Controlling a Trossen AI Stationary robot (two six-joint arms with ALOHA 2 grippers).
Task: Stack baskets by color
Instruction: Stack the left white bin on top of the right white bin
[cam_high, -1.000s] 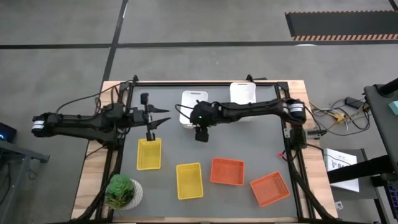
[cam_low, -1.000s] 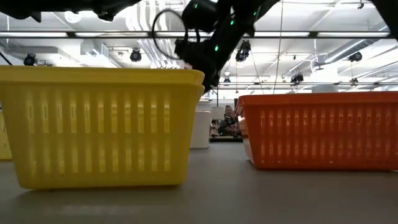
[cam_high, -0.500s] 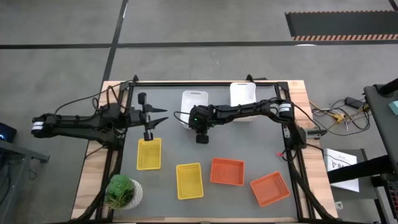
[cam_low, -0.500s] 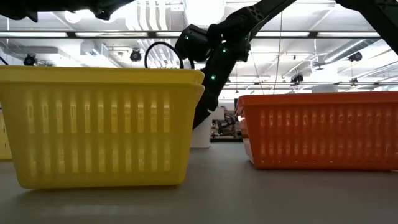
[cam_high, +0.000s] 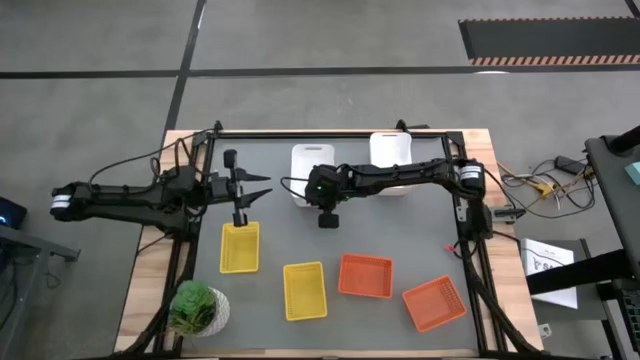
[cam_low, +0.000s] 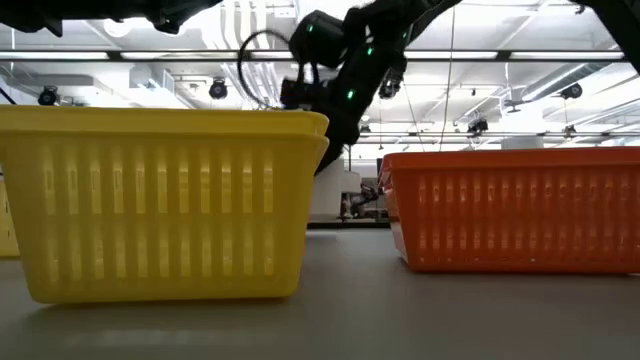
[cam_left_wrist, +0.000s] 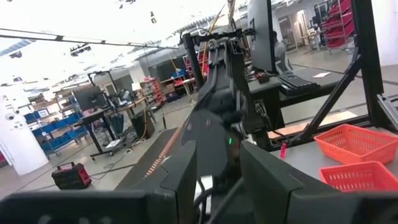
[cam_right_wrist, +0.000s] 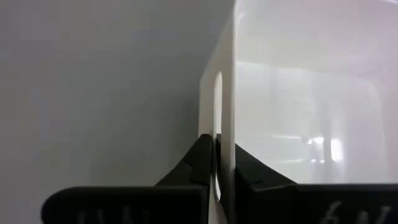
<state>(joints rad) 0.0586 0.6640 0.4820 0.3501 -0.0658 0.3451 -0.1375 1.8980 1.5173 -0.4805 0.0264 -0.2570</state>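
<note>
Two white baskets stand at the far side: one (cam_high: 312, 165) near the middle, one (cam_high: 390, 152) to its right. My right gripper (cam_high: 320, 200) is shut on the near end of the middle one (cam_right_wrist: 298, 106). Two yellow baskets (cam_high: 239, 247) (cam_high: 304, 290) and two orange baskets (cam_high: 365, 275) (cam_high: 434, 302) rest on their bottoms on the grey mat nearer the front. My left gripper (cam_high: 262, 188) hovers open and empty above the mat, left of the held white basket. My right gripper pinches the white basket's near end wall (cam_right_wrist: 219, 118) just below its handle slot, one finger (cam_right_wrist: 200, 163) outside and one (cam_right_wrist: 249, 171) inside. The fingers slant down from the table's right. In the low view the held end (cam_low: 328, 195) sits slightly above the mat.
A green potted plant (cam_high: 197, 308) stands at the front left corner. A black frame (cam_high: 330, 133) runs around the mat. Bare mat (cam_high: 400, 225) lies between the white baskets and the front row. Cables and papers lie beyond the right edge.
My right gripper dipped toward the white basket's near end, then rose again. In the low view the white basket's near end now stands a little higher than before. My left arm has kept still.
</note>
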